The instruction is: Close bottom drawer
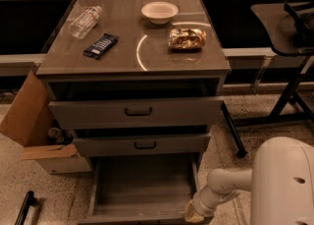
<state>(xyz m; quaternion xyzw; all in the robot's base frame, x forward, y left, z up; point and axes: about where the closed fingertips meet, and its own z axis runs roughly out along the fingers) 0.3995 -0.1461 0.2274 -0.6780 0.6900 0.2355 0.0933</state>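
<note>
Bottom drawer point(142, 185) pulled far out at the foot of the cabinet point(122, 67)
Gripper point(195, 214) low at its near right corner; whether it is open or closed cannot be told

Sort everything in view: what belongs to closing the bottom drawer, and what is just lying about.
For the job:
bottom drawer, pulled out
gripper, at its front right corner

Lying about:
water bottle, dark wrapper, white bowl and snack bag, all on the cabinet top
cardboard box, left of the cabinet
</note>
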